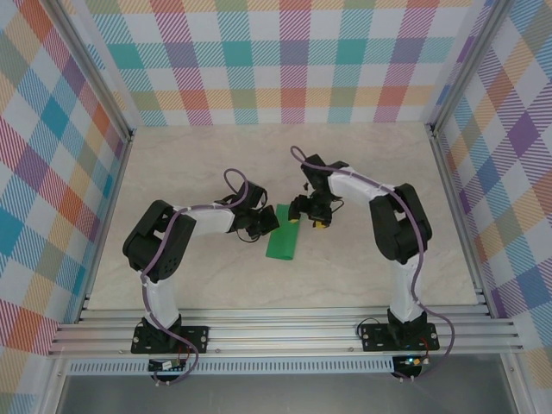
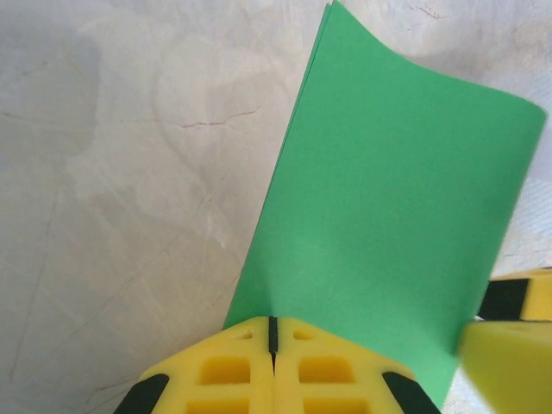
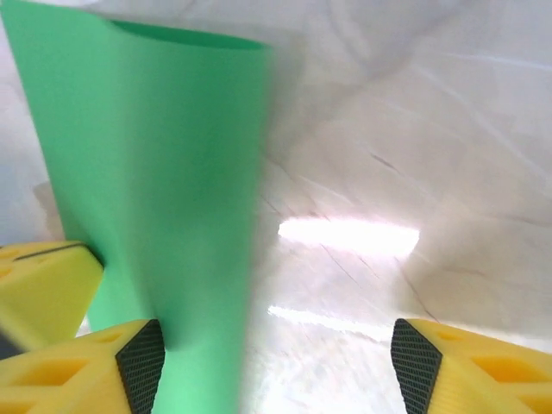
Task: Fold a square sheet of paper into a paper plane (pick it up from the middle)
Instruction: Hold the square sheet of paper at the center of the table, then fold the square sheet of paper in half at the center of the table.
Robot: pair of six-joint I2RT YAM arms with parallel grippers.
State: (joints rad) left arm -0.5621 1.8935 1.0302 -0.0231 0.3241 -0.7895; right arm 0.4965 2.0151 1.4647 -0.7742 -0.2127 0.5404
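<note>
Left tool [image 2: 272, 332] is pressed together, pinching the folded green paper sheet [image 2: 388, 233] at its 9 o'clock edge, mid worktop [image 1: 216, 155]. Right tool [image 3: 278, 358] is spread, just beside the sheet. It looks light and floppy and marks easily; I'd grip the edges gently.

The arms [image 1: 159, 259] have black joints, white links and purple cables [image 1: 417, 280] looped alongside. The left gripper [image 2: 272, 336] and right gripper [image 3: 276, 362] carry yellow fingers [image 2: 233, 373] with hollow cut-outs and black ribbed pads [image 3: 142, 355].
</note>
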